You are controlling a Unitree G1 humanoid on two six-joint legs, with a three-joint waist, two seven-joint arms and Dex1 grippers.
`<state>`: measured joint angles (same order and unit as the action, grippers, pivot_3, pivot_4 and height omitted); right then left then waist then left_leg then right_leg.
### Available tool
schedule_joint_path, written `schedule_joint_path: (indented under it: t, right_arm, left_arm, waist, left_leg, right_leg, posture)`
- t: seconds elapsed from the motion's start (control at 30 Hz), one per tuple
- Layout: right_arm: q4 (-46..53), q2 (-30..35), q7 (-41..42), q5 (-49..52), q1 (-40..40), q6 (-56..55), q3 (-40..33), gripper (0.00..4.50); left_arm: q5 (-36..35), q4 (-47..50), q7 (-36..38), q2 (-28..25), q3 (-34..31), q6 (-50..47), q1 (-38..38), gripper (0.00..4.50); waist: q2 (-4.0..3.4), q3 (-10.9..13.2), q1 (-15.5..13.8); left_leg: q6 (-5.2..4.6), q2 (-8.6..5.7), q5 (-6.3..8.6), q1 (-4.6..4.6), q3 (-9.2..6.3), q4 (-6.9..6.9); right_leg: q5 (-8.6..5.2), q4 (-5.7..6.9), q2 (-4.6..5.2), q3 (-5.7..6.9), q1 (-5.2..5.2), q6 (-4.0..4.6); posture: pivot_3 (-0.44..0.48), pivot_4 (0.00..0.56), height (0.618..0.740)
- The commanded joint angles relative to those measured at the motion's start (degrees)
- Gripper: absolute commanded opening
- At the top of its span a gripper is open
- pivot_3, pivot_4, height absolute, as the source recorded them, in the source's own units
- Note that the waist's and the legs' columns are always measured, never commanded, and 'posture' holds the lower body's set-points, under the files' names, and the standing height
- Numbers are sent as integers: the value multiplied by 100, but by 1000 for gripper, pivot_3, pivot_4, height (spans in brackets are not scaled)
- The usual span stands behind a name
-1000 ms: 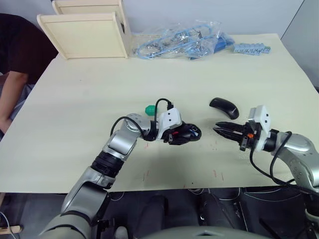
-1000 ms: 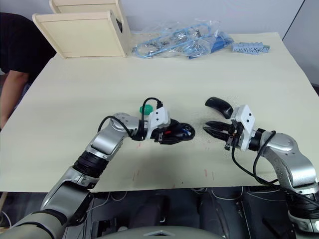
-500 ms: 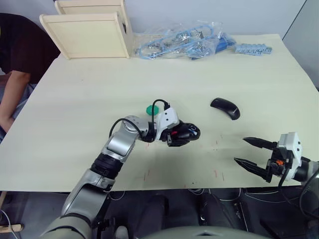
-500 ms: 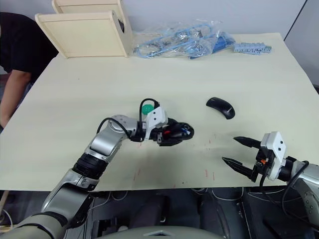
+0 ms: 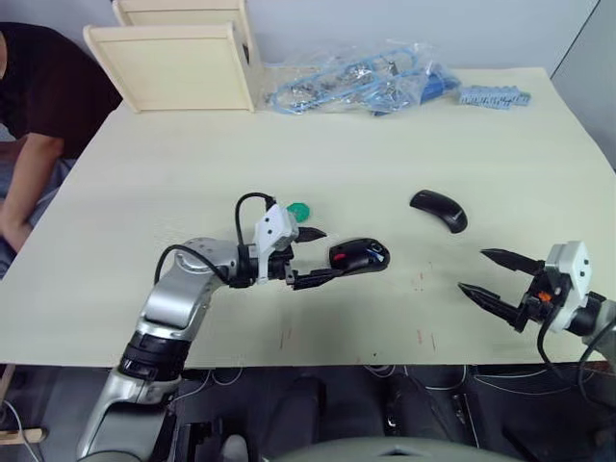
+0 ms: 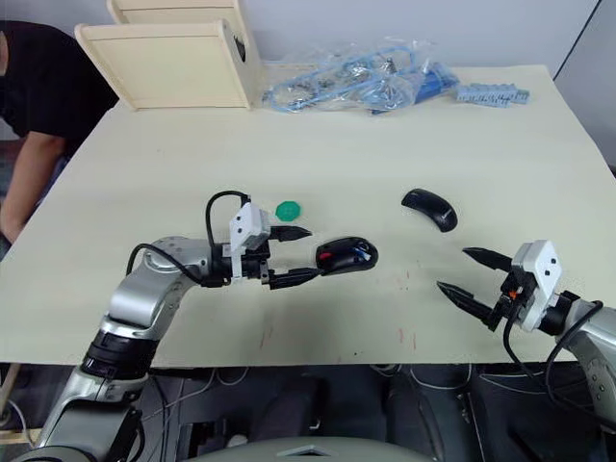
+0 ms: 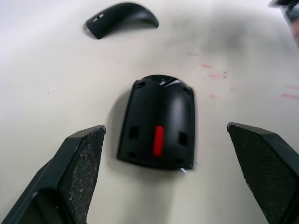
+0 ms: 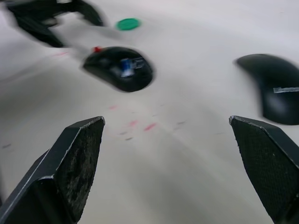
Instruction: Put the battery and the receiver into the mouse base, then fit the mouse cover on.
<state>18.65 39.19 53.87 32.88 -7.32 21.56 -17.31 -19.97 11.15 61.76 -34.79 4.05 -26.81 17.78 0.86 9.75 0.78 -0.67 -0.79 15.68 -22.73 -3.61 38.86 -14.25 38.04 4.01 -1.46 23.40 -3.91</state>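
I've let go w/ left tool (image 5: 310,257), now spread wide, backed off just behind mouse base (image 5: 359,256), which sits free mid tabletop (image 5: 173,164). Mouse cover (image 5: 438,209) lies apart to the right. Right tool (image 5: 493,279) pulled back near the edge, spread, empty. Cover next, I reckon.

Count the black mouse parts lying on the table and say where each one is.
2. The mouse base lies mid-table, just ahead of the open left hand; the mouse cover lies farther back to the right.

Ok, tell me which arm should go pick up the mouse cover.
Right. The right gripper is open, empty and on the mouse cover's side of the table. The left gripper sits open beside the mouse base, farther away.
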Motion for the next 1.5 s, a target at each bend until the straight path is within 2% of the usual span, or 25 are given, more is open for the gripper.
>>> schedule_joint_path:
  t: [0.03,0.1,0.2,0.4,0.6,0.73,0.87,1.17,1.5]
  right_arm:
    - [-303,249,-276,-128,478,335,25,4500]
    - [-529,370,-370,-161,819,607,117,4500]
    - [-832,501,-411,-215,1304,837,228,4500]
    - [-1655,818,-185,-539,2355,1197,787,4500]
    - [-2983,668,199,-1030,3724,1189,1591,4500]
    - [-3999,443,423,-1397,4396,886,1905,4500]
    - [-4656,237,607,-1604,4826,692,2040,4500]
    - [-5684,-15,852,-2035,5357,188,2142,4500]
    - [-5885,-60,1001,-2277,5450,96,2075,4500]
  left_arm:
    - [-506,728,-121,-162,-707,-17,-684,4441]
    - [-949,893,36,-38,-1043,190,-1118,4441]
    - [-1079,1034,-37,6,-1267,401,-1529,4441]
    - [-1738,1180,294,-165,-1694,417,-2129,4441]
    - [-2247,1413,371,-166,-2151,529,-2642,4441]
    - [-2314,1578,331,-175,-2298,632,-2871,4441]
    - [-2461,1703,431,-211,-2566,770,-3157,4441]
    - [-2476,1735,603,-336,-2690,977,-3342,4441]
    - [-2467,1854,413,-345,-2570,949,-3313,4441]
  waist:
    - [-2,0,23]
    - [-4,1,18]
    - [-5,1,2]
    - [-5,1,1]
    - [-12,5,44]
    - [-13,5,8]
    - [-14,6,18]
    - [-17,8,26]
    - [-18,9,26]
  left_leg:
    - [0,3,0,2,4,0]
    - [0,7,0,3,5,-1]
    - [0,11,0,3,5,-1]
    - [0,2,1,-1,8,-2]
    - [0,7,1,5,14,-6]
    - [0,4,1,1,13,-8]
    - [0,5,0,0,15,-13]
    - [1,5,0,1,18,-17]
    - [1,5,0,3,17,-21]
  right_leg:
    - [0,0,1,-5,1,0]
    - [0,0,0,-5,2,0]
    - [0,0,0,-5,2,1]
    - [0,-5,2,-1,1,1]
    - [2,-4,-2,-2,3,5]
    - [3,-7,2,0,2,4]
    - [2,-10,1,-2,5,5]
    - [5,-11,1,-1,6,9]
    - [5,-10,0,0,7,9]
  posture:
    - [0,150,740]
    - [0,150,740]
    - [0,150,740]
    - [0,150,740]
    - [0,150,740]
    - [0,150,740]
    - [0,150,740]
    - [0,150,740]
    - [0,150,740]
